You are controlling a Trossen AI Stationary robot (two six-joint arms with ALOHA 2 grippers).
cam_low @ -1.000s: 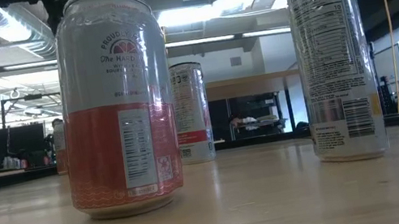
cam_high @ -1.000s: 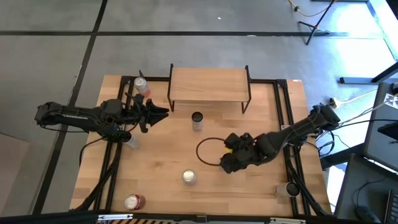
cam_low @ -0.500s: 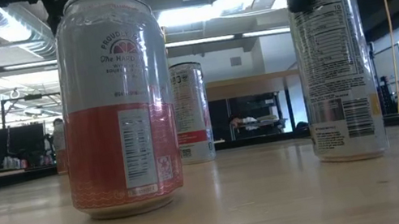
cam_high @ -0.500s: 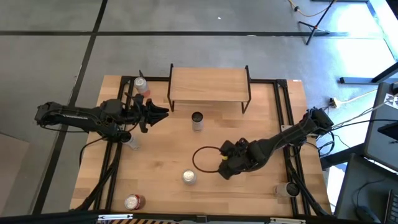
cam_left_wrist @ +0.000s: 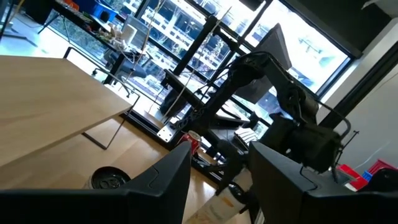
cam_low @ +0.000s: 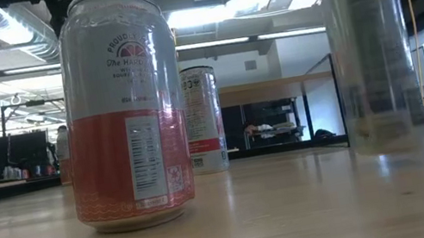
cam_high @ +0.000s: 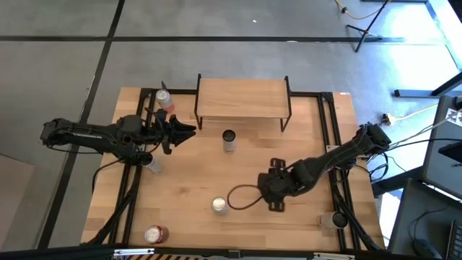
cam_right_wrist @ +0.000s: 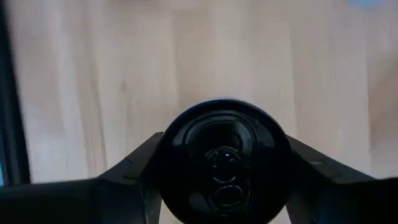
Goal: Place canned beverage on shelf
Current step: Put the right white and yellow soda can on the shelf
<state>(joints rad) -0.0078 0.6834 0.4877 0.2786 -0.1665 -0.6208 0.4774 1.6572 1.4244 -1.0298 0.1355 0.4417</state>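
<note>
Right wrist view: right gripper [cam_right_wrist: 222, 180] pinches a dark-topped can [cam_right_wrist: 222, 160]; pickup step. Next: carry toward shelf [cam_high: 242, 97], 11 o'clock. Left gripper [cam_high: 186, 131] waits, part-spread.

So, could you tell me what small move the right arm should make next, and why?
Probably lift the can straight up: the right gripper has its fingers against both sides of the can, and the shelf top is bare.
</note>
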